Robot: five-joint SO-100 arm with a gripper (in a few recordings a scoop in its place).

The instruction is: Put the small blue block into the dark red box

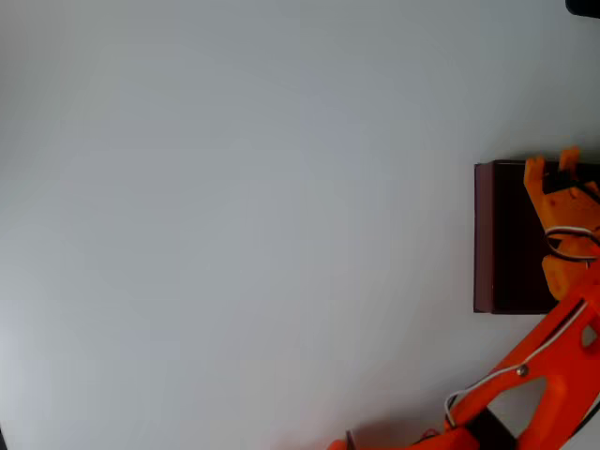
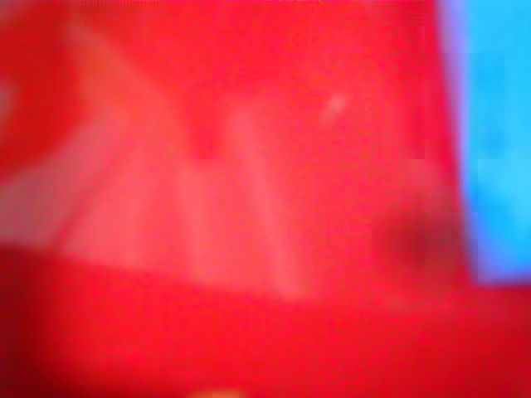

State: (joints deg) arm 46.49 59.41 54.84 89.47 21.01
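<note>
In the overhead view the dark red box (image 1: 495, 239) sits at the right edge, with maroon walls and a nearly black inside. My orange gripper (image 1: 552, 163) hangs over its far end, the two fingertips apart, and no blue shows between them. The wrist view is a heavy blur of the red box (image 2: 232, 199). A bright blue patch (image 2: 502, 141) runs down its right edge, too blurred to tell whether it is the small blue block. The overhead view shows no blue inside the box, part of which my arm hides.
The orange arm (image 1: 534, 375) reaches up from the bottom right corner over the box. Pale grey table (image 1: 234, 225) spreads to the left of the box. A dark object (image 1: 583, 6) pokes in at the top right corner.
</note>
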